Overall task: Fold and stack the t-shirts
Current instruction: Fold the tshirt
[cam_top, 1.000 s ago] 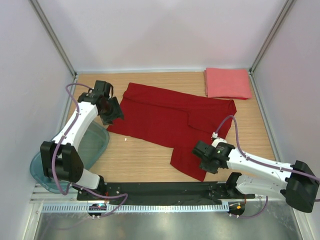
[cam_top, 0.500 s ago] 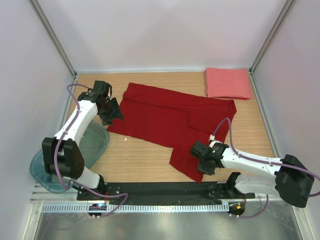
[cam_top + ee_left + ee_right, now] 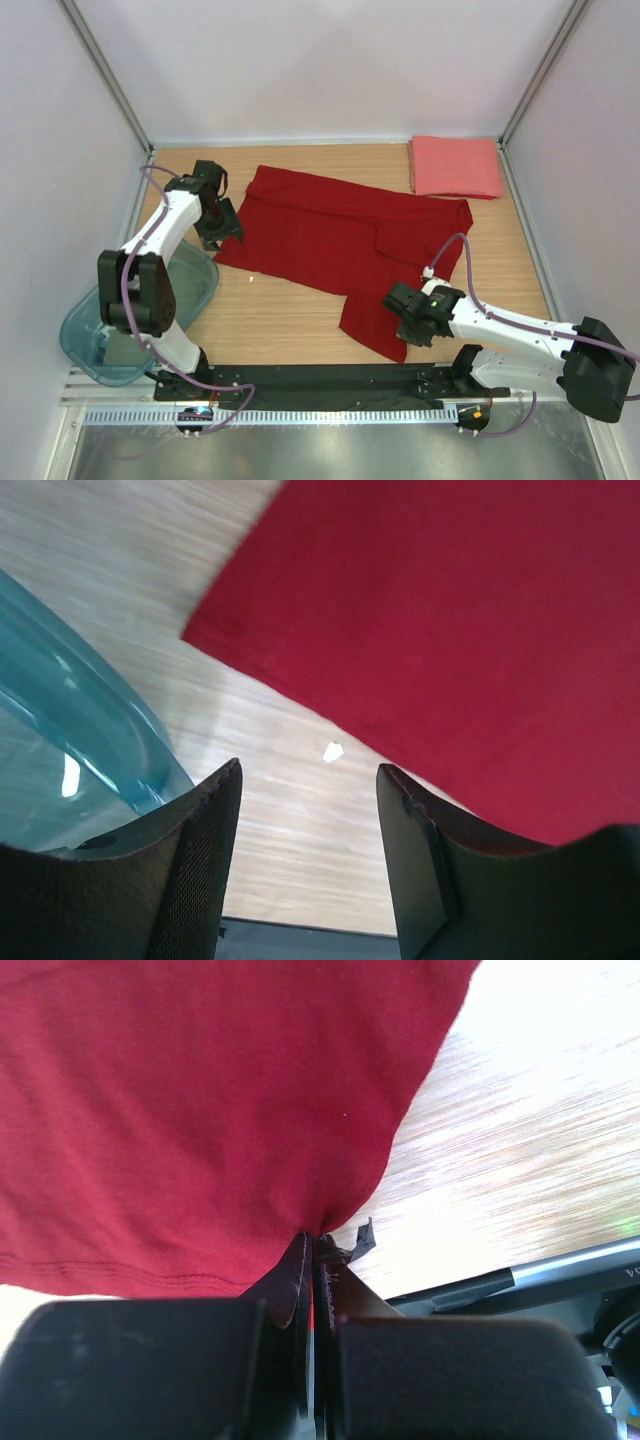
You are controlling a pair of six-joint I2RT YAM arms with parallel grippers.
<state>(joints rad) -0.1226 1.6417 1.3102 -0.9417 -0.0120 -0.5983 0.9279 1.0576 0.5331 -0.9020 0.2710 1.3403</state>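
dark red shirt (image 3: 330,240) | salmon-pink shirt (image 3: 455,167) | teal bin (image 3: 120,330) | light wood table (image 3: 280,310)

Bright even light; faint soft shadows; wrist views partly blurred.

Dark red short-sleeved cloth shirt (image 3: 320,235) lies spread on the wooden table (image 3: 280,315).
A folded salmon-pink cloth shirt (image 3: 455,167) sits at 1 o'clock and a translucent teal plastic bin (image 3: 85,335) at 8 o'clock. The left gripper (image 3: 222,232) is just beside the red shirt's 9 o'clock edge, and the right gripper (image 3: 400,322) is at its 5 o'clock corner.
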